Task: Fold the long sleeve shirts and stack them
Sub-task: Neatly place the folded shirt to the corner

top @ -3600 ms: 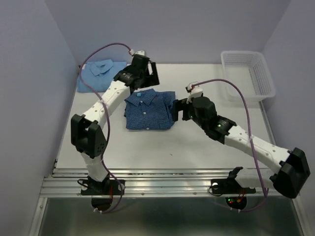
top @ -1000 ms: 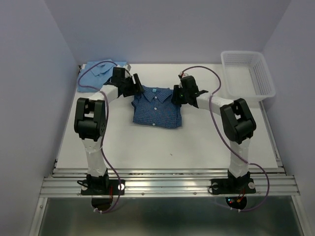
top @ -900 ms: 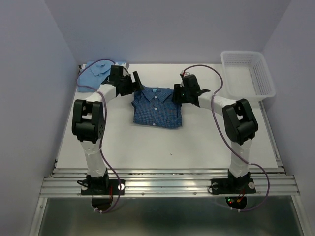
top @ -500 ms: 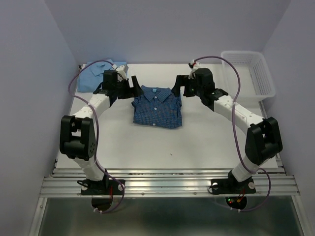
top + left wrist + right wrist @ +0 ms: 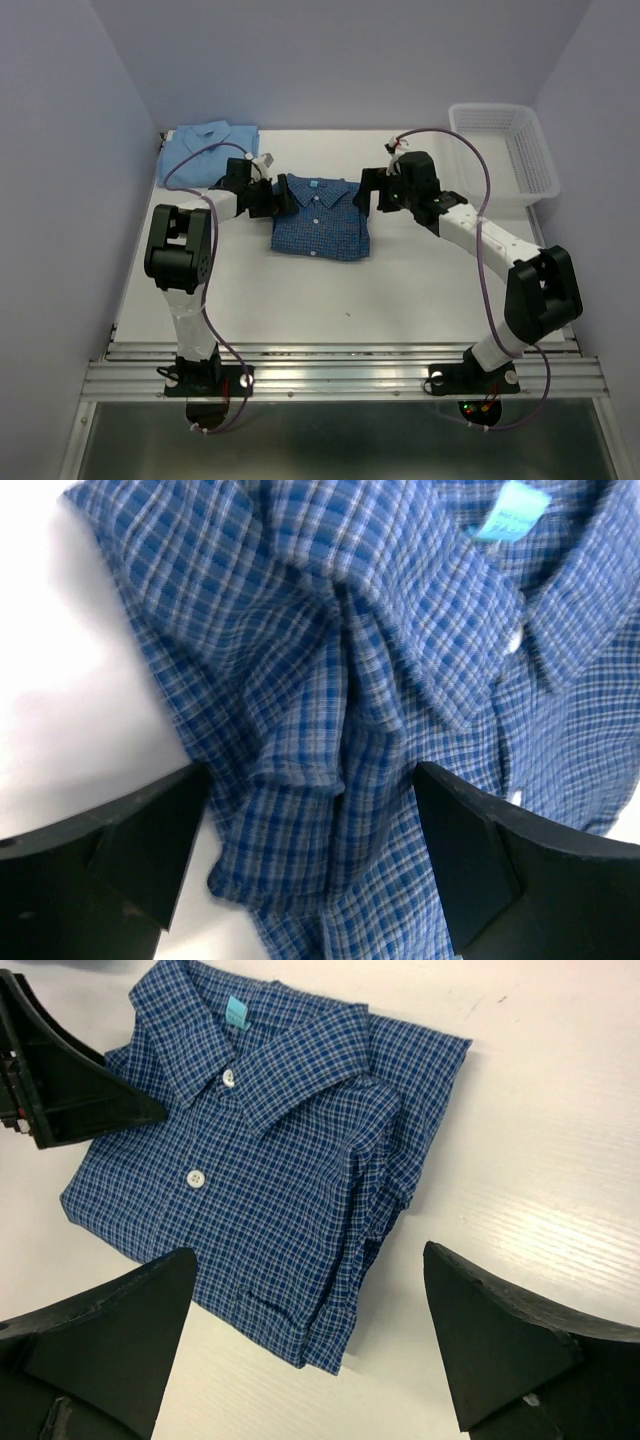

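Note:
The dark blue checked shirt (image 5: 320, 220) lies folded, collar up, mid-table; it also shows in the left wrist view (image 5: 330, 680) and the right wrist view (image 5: 270, 1160). The light sky blue shirt (image 5: 208, 140) lies folded at the back left corner. My left gripper (image 5: 277, 198) is open at the dark shirt's left edge, its jaws either side of bunched cloth (image 5: 310, 860). My right gripper (image 5: 366, 194) is open above the shirt's right edge (image 5: 310, 1350), holding nothing.
A white mesh basket (image 5: 505, 150) stands at the back right. The white table (image 5: 300, 300) ends at a metal rail at the front. Purple walls close in the left, back and right. The left gripper's finger (image 5: 60, 1080) shows in the right wrist view.
My left gripper has moved down onto the dark shirt's left edge. My right gripper has shifted slightly down and stays open by the right edge. The shirt lies as before.

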`<state>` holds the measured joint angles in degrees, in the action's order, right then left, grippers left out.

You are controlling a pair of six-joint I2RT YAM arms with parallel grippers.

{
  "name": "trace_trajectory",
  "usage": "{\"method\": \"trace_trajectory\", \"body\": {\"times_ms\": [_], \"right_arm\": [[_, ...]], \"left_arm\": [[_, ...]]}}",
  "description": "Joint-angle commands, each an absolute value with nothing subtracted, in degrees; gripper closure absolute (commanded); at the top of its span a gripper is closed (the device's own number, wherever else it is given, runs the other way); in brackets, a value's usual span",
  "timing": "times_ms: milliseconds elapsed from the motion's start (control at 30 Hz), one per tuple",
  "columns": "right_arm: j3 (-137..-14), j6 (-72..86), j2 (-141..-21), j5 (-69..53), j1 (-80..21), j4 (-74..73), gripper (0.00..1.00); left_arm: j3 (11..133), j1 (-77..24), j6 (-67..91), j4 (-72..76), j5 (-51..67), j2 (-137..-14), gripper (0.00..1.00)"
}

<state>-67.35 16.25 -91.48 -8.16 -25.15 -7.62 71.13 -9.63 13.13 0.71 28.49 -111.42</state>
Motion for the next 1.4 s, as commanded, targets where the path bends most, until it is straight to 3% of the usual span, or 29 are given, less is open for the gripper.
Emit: {"method": "trace_trajectory", "body": {"times_ms": [0, 233, 367, 400, 467, 500, 533, 567, 767, 967, 1367], "right_arm": [[-67.24, 16.79, -87.98, -3.52, -25.14, -7.21, 0.0], [-66.97, 18.02, -87.89, -5.1, -25.14, -6.24, 0.0], [-66.1, 18.37, -87.19, -3.43, -25.14, -6.33, 0.0], [-65.4, 18.54, -86.67, -1.77, -25.14, -6.33, 0.0], [-64.69, 18.54, -85.96, -0.27, -25.14, -6.33, 0.0], [-64.25, 18.54, -85.17, 1.56, -25.14, -6.5, 0.0], [-63.38, 18.63, -84.64, 3.41, -25.14, -6.5, 0.0], [-62.85, 18.89, -84.12, 4.47, -25.14, -6.59, 0.0], [-59.42, 18.72, -79.9, 11.42, -25.14, -6.59, 0.0], [-55.03, 16.35, -76.73, 22.84, -25.14, -6.59, 0.0], [-54.49, 14.33, -75.94, 28.65, -25.14, -6.24, 0.0]], "left_arm": [[72.86, -9.58, 11.25, 0.7, 30.59, -114.08, 0.01], [75.31, -11.07, 9.32, 0.09, 30.41, -116.54, 0.01], [79.44, -14.23, 7.65, -4.29, 27.52, -120.14, 0.18], [82.15, -15.72, 7.04, -7.18, 24.99, -122.15, 0.31], [84.19, -17.04, 6.86, -10.35, 22.95, -123.92, 0.36], [86.03, -17.49, 6.77, -11.33, 20.76, -125.32, 0.54], [86.65, -17.84, 6.94, -12.03, 19.7, -125.94, 0.63], [87.53, -18.19, 8.25, -13.87, 16.47, -127.17, 1.0], [94.21, -19.86, 7.82, -18.98, 6.17, -125.6, 1.0], [99.83, -21.27, 5.54, -21.97, -17.53, -117.44, 1.0], [110.83, -21.27, -7.55, -21.72, -37.52, -112.33, 1.0]]}}
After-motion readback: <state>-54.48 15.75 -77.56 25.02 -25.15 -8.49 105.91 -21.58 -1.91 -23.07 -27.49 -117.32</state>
